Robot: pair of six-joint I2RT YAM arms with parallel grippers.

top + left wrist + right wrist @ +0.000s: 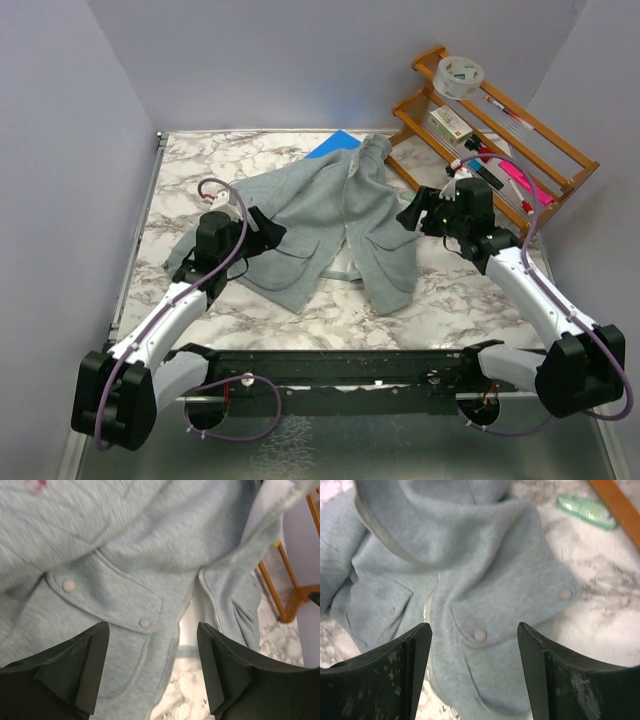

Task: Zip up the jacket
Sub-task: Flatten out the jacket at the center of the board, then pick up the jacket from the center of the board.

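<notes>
Black fingers fill the bottom of each wrist view, set wide apart with nothing between them. The left gripper (150, 632) hangs over the jacket's (125, 545) pocket flap, which carries two pale snaps (144, 622). To the right of that flap the two front halves part, and a strip of marble shows between them. The right gripper (472, 630) looks down on the other pocket flap of the jacket (470, 555), also with two snaps.

From above, both arms reach forward from their bases at the near edge of the table (455, 295). The left arm bends inward, and its left gripper (264, 228) points right over the jacket's left side. The right arm angles in from the near right corner, and its right gripper (411, 212) points left at the jacket's right edge.

The jacket (340, 215) lies unzipped across the middle of the table, hood toward the far edge and hem toward the near edge. Its collar end overlaps a blue pad (333, 143) at the far edge.

Bare marble runs along the near edge below the hem, down the left edge behind the left arm, and around the near right corner. A wooden rack (545, 150) crowds the far right corner, close behind the right wrist. Walls close in the left, far and right sides.
</notes>
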